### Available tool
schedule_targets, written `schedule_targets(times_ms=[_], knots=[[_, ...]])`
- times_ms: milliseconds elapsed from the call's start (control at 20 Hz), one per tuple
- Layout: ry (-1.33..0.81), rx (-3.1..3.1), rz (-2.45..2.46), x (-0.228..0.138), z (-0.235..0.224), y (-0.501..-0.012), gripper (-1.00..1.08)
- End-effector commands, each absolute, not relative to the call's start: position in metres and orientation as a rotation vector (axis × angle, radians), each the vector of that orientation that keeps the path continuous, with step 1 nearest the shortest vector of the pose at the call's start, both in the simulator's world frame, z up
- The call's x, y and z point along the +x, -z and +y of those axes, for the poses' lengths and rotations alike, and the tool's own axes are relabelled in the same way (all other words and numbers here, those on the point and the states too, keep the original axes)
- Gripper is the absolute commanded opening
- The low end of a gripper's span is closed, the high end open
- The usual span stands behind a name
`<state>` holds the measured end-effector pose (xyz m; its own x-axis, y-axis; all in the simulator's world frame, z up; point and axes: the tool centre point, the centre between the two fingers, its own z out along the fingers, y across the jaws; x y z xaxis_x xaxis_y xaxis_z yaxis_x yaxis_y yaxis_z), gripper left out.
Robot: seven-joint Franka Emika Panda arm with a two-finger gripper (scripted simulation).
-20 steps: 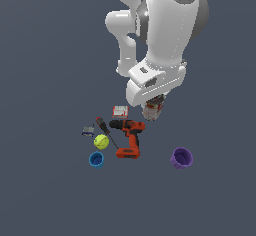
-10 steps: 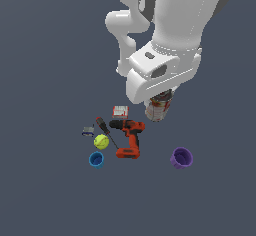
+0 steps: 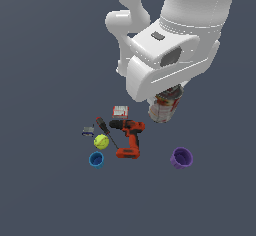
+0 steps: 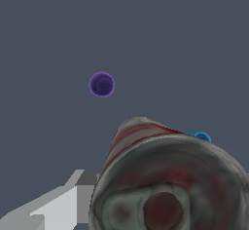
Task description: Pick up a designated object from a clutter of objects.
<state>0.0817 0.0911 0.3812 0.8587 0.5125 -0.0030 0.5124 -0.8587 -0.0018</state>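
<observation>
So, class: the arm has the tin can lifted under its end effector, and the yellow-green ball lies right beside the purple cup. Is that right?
Not quite. The tin can is indeed up under the end effector, but the ball lies beside the blue cup and the screwdriver. The purple cup stands alone, apart from the rest. The exterior view shows it.

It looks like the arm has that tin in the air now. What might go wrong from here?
Two things, probably. The can hangs under the gripper with its fingers hidden by the arm, so I cannot judge how firm the hold is; it may slip. If it drops, it could land near the drill or purple cup and scatter them.
</observation>
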Motion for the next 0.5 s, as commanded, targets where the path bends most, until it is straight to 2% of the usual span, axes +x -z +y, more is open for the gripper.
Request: schedule_targets(times_ms=[0,450], knots=[[0.0,-3.028,-0.835,0.089,0.091,-0.392,-1.0],[0.0,-3.029,-0.835,0.102,0.092,-0.409,-1.0]])
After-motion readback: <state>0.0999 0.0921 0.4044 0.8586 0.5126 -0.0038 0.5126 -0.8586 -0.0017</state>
